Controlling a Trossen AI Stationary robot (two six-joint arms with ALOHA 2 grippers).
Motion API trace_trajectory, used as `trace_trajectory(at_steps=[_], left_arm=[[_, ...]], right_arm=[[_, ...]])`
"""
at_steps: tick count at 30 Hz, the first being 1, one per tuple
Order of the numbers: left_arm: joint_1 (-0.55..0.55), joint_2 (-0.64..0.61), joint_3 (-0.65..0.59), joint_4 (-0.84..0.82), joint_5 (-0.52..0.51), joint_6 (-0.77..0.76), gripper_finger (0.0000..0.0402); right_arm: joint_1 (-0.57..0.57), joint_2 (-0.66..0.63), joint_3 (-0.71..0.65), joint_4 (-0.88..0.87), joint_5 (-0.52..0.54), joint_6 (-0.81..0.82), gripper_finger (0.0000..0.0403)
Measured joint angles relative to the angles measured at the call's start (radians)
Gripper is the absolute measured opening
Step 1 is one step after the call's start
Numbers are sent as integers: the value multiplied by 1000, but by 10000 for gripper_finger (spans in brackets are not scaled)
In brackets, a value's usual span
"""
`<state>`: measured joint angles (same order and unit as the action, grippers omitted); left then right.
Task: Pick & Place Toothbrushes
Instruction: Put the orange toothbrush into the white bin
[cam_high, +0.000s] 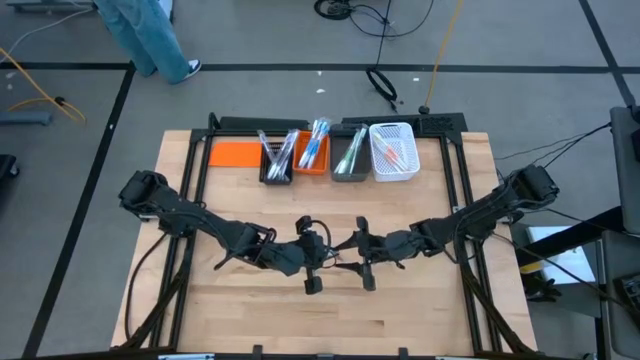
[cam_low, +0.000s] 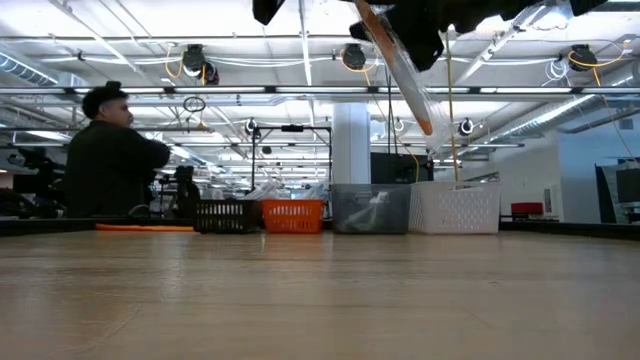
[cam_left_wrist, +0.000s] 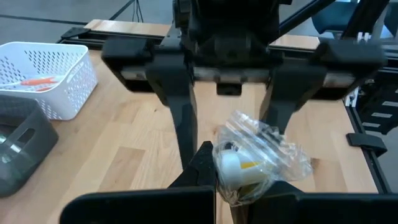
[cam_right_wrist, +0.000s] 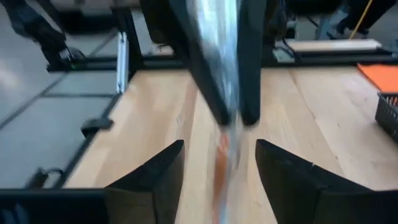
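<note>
Left gripper (cam_left_wrist: 214, 180): closed on the end of a clear-wrapped toothbrush with white and orange parts (cam_left_wrist: 249, 165), above the middle of the wooden table (cam_high: 250, 320).
Right gripper (cam_right_wrist: 217, 168): fingers apart, facing the left one, the wrapped stick between them; grip not certain.
Long axis: toothbrush slants up in the low view, running from one gripper toward the other.
Bins: black, orange, grey and white mesh basket (cam_high: 393, 150) along the far edge, well apart from both grippers.
Nearer arm: right arm, I judge, to the white basket.

Wrapped toothbrush (cam_right_wrist: 227, 93) blurred; its brush head unseen
</note>
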<state>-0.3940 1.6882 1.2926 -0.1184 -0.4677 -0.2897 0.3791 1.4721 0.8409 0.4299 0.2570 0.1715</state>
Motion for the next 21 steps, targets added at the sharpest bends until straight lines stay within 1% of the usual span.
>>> trace_trajectory(at_steps=[2, 5, 8, 11, 12, 16, 21], left_arm=[[1, 0, 0, 0, 0, 0, 3], [2, 0, 0, -2, 0, 0, 5], [2, 0, 0, -6, 0, -1, 2], [2, 0, 0, -5, -1, 0, 9], [2, 0, 0, -5, -3, 1, 14], [2, 0, 0, -4, -2, 0, 24], [2, 0, 0, -4, -3, 0, 12]], right_arm=[[-5, 7, -2, -3, -5, 0, 180], [-14, 3, -1, 19, -48, 0, 145], [-16, 4, -1, 13, -52, -1, 93], [-16, 5, -1, 23, -47, -19, 29], [-16, 5, -1, 29, -44, -29, 19], [-16, 5, -1, 34, -43, -30, 17], [-16, 5, -1, 34, -41, -46, 16]])
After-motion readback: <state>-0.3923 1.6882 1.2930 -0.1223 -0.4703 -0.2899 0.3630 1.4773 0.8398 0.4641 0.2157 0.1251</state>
